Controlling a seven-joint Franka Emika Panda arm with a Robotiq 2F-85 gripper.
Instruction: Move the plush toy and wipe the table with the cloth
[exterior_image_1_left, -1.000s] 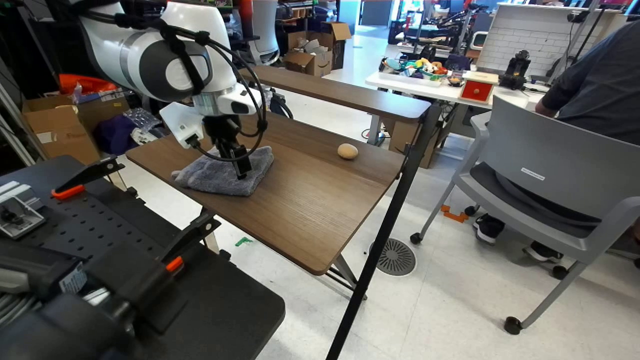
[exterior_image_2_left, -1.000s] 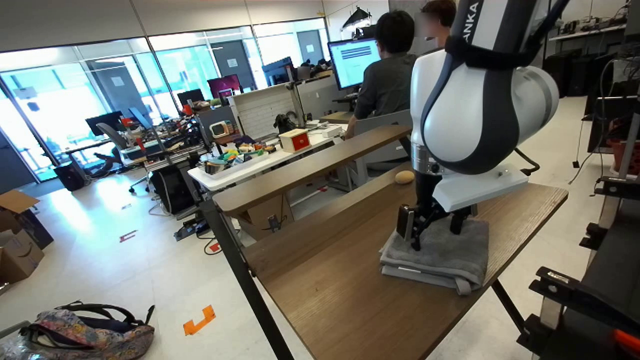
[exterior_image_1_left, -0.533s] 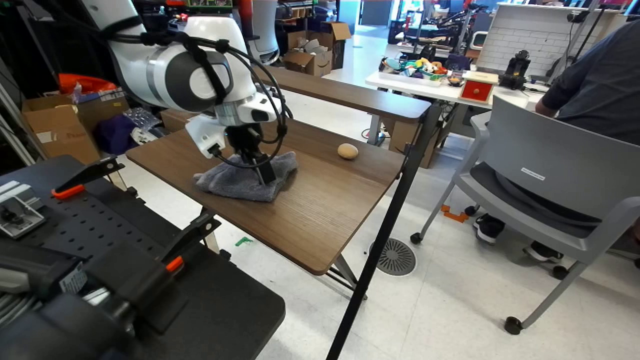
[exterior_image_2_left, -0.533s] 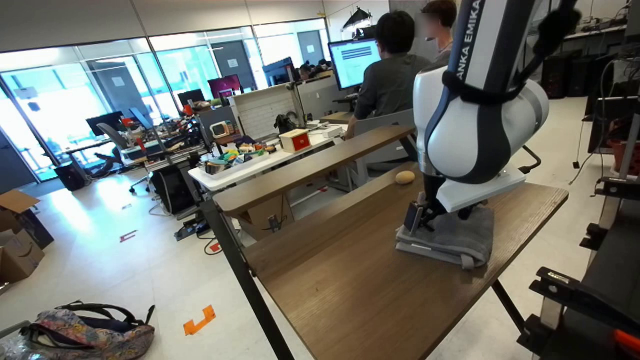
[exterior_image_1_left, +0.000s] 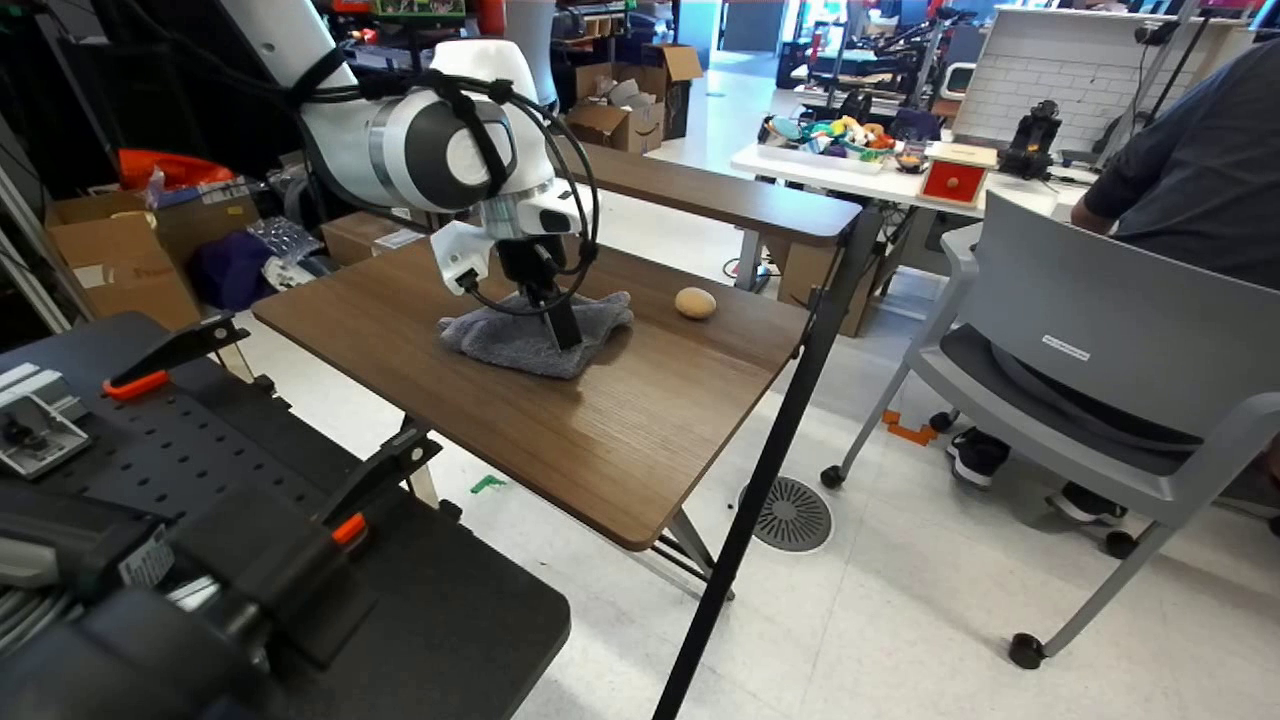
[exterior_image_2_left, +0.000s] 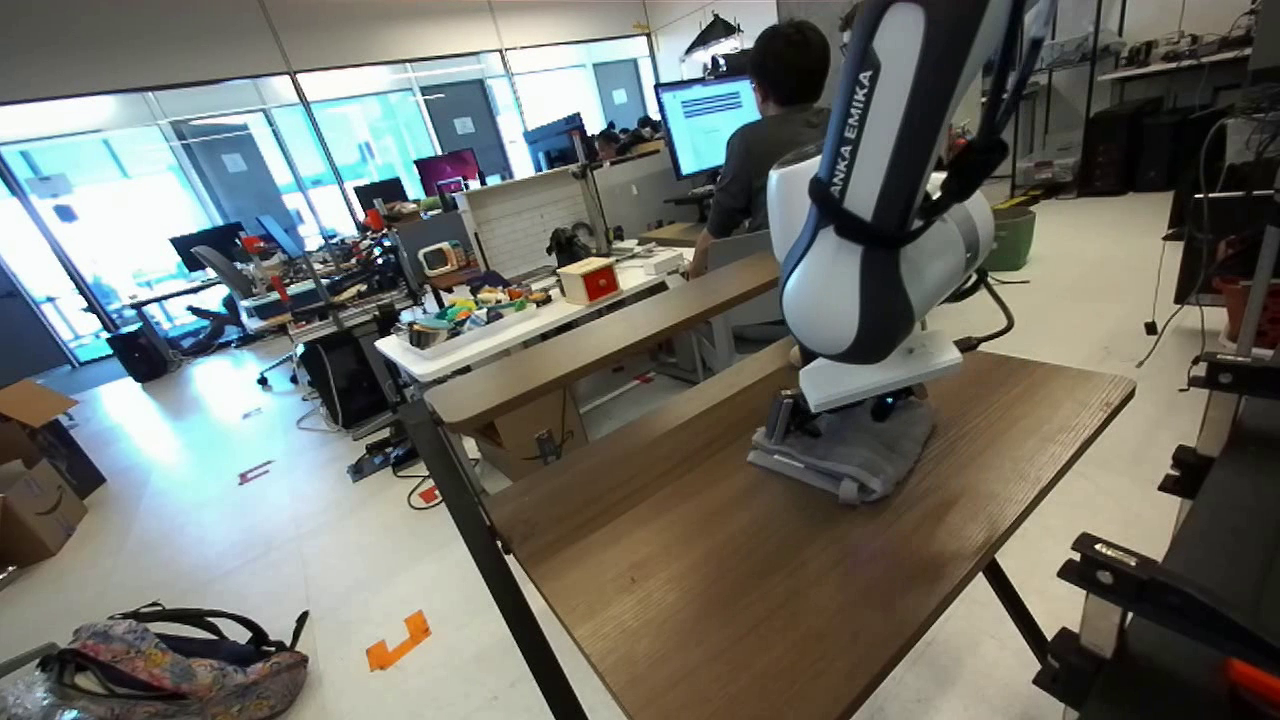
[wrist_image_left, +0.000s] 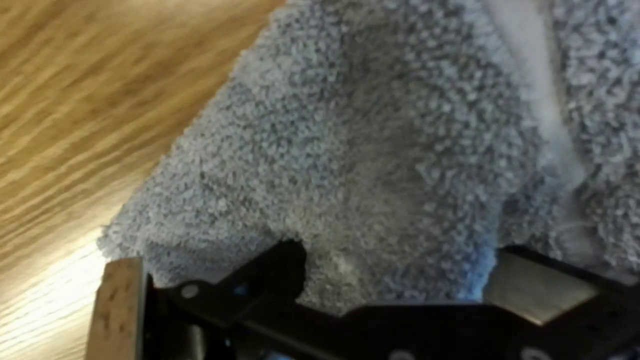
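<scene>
1. One counter (exterior_image_1_left: 640, 430), the biggest piece in play: dark brown wood top, thin black metal legs, and one raised wooden shelf (exterior_image_1_left: 690, 190) running along a long side.
2. One robot arm (exterior_image_2_left: 850, 260), white and dark grey, out over that counter in both exterior views.
3. One grey chair (exterior_image_1_left: 1110, 270) on the floor past the counter's end, with one person (exterior_image_1_left: 1190, 170) only partly in shot at its backrest.
4. One flowered backpack (exterior_image_2_left: 180, 665), down on the floor at the corner of an exterior view.
5. One cloth (exterior_image_1_left: 490, 340), grey, folded and rumpled, lying on the counter right under the hand (exterior_image_2_left: 830, 420).
6. One hand, two fingers (wrist_image_left: 540, 287), and they stand wide apart: released, with the tips down against the cloth and grey pile showing between them in the wrist view.
7. One plush toy (exterior_image_1_left: 695, 303), tan and rounded, the smallest of the lot: on the counter toward the shelf side, near the cloth but apart from it, mostly hidden behind the arm in an exterior view.
8. And the pose: forearm (exterior_image_1_left: 330, 130) slanting down from the upper left, black cables (exterior_image_1_left: 588, 252) looping past a bent wrist, hand aimed downward at a slight tilt.
</scene>
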